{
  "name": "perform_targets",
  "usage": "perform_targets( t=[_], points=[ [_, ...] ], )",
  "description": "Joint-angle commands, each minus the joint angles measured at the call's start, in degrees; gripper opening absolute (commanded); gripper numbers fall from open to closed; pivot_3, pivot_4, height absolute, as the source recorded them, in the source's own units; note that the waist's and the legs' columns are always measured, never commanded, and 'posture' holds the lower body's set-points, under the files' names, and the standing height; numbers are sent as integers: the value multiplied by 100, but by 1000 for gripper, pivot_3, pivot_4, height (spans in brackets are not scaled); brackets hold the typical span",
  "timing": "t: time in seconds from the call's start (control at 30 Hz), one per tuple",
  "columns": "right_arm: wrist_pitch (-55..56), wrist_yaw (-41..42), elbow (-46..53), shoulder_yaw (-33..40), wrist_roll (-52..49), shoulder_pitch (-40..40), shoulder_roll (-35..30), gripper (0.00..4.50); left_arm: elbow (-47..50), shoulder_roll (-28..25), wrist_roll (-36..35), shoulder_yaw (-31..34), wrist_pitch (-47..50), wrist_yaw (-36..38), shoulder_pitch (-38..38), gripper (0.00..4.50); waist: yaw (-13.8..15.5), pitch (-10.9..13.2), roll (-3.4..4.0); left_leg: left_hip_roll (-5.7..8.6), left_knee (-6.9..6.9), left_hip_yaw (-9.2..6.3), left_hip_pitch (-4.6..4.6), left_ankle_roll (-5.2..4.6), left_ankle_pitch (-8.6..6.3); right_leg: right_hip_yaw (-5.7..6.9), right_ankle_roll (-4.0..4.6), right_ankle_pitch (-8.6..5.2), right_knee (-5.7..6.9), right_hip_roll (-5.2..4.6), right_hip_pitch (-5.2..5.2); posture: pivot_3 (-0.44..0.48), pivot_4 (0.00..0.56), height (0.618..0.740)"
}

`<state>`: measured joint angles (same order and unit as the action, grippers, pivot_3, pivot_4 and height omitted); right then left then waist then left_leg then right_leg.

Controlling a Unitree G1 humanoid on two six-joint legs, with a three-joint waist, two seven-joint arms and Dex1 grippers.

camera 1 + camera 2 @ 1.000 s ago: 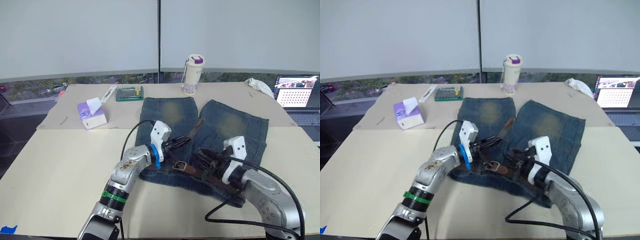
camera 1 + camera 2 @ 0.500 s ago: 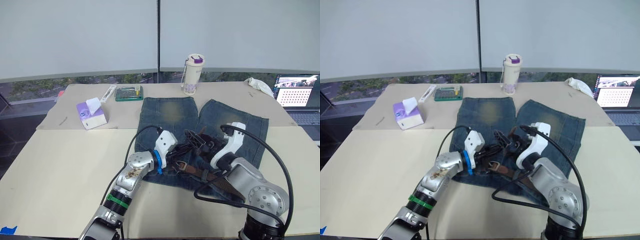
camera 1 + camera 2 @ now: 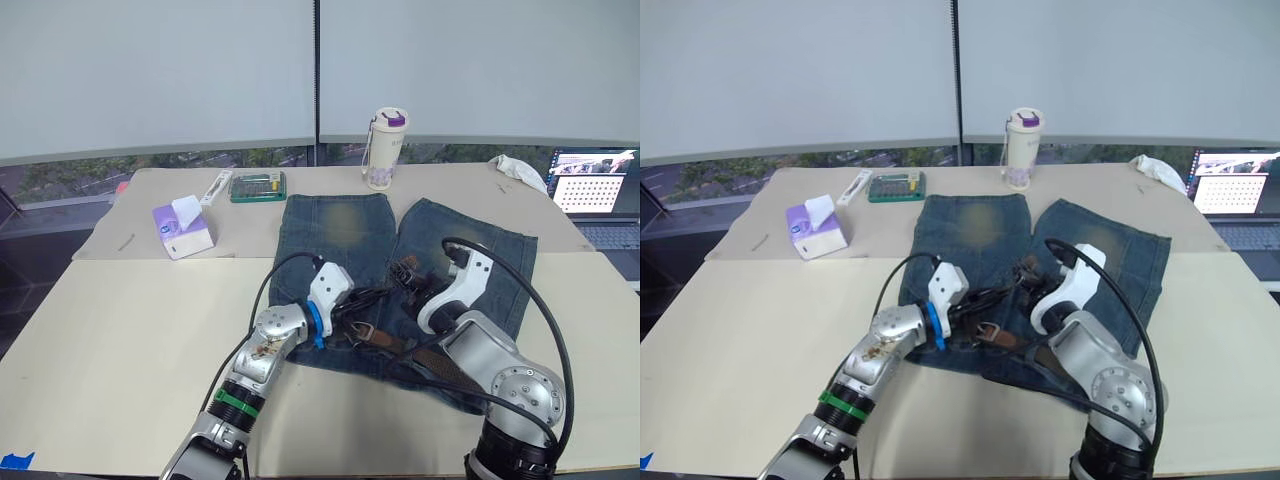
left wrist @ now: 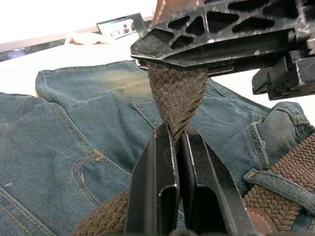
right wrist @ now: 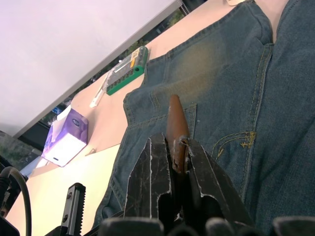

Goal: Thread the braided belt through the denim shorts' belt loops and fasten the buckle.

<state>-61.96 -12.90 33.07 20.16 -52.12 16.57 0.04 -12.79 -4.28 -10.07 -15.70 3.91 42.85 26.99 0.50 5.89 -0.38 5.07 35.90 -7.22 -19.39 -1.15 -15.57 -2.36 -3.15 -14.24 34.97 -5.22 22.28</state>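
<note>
Reaching over denim shorts (image 3: 400, 250), left end effector (image 4: 173, 142) and right end effector (image 5: 174, 157) both pinching braided belt (image 4: 177, 96).

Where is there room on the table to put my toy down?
The bare table between the tissue box and the left arm is free. It is crowded over the denim shorts, where both tools pinch the braided belt.
</note>
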Motion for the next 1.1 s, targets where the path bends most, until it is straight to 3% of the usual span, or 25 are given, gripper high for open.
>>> perform_targets(
  t=[0.03, 0.13, 0.17, 0.33, 0.5, 0.63, 0.8, 0.87, 1.1],
  points=[
    [13, -57, 126, -6, -235, -28, -102, 39, 26, -18, -46, 100, -86, 33, 12, 0, -3, 0, 0, 0, 0, 0, 0, 0, 0, 0, 0, 0, 0, 1, 0, 0, 150, 740],
    [60, -48, 90, -49, -238, -67, -216, 39, 96, 7, -280, 233, 115, 104, 1, 0, -8, 0, 1, 0, 0, 0, 0, 0, 0, 0, 0, 0, 0, 1, 0, 0, 150, 740],
    [84, -41, 77, -66, -235, -73, -242, 0, 166, 1, -453, 283, 301, 209, -2, 745, -12, 0, 0, 0, 0, 0, 0, 0, 0, 0, 0, 0, 0, 1, 0, 0, 150, 740],
    [168, 0, 25, -118, -167, -131, -378, 0, 745, -222, -917, 461, 385, 704, -145, 2333, -49, 2, 3, -1, -1, 0, 0, -1, 0, 1, -1, 0, 1, 3, 1, 0, 150, 740],
    [167, 165, 98, -36, -161, -380, -738, 0, 1353, -690, -2057, 948, 1384, 1296, -196, 4024, -68, 5, 11, -3, -2, 0, 0, -1, 0, 1, 0, 0, 0, 3, 1, 0, 150, 740],
    [-135, 546, 320, 145, -518, -527, -1579, 0, 924, -882, -1886, 1250, 1292, 1055, -10, 4024, -57, 7, 14, 1, 1, -1, 2, -3, 0, 4, -2, -1, -4, 2, -5, 0, 150, 740],
    [-57, 1239, 484, -248, 273, -981, -3192, 0, 540, -969, -1678, 1303, 1129, 1007, 138, 4024, -26, 13, 4, 3, 2, 3, 0, -5, -1, 8, -4, -3, -11, 2, -10, 0, 150, 740],
    [72, 1413, 506, -322, 455, -1063, -3487, 0, 445, -983, -1627, 1275, 1057, 1089, 132, 4024, -19, 18, -4, 0, 1, 7, -1, -5, -1, 8, -5, -3, -14, 3, -10, 0, 150, 740],
    [223, 1864, 627, -583, 653, -1015, -3616, 0, 188, -976, -1269, 881, 815, 1360, 40, 1849, 8, 38, -37, -2, 3, 7, -2, -4, -1, 4, -4, -2, -13, 0, -10, 0, 150, 740]
  ],
)
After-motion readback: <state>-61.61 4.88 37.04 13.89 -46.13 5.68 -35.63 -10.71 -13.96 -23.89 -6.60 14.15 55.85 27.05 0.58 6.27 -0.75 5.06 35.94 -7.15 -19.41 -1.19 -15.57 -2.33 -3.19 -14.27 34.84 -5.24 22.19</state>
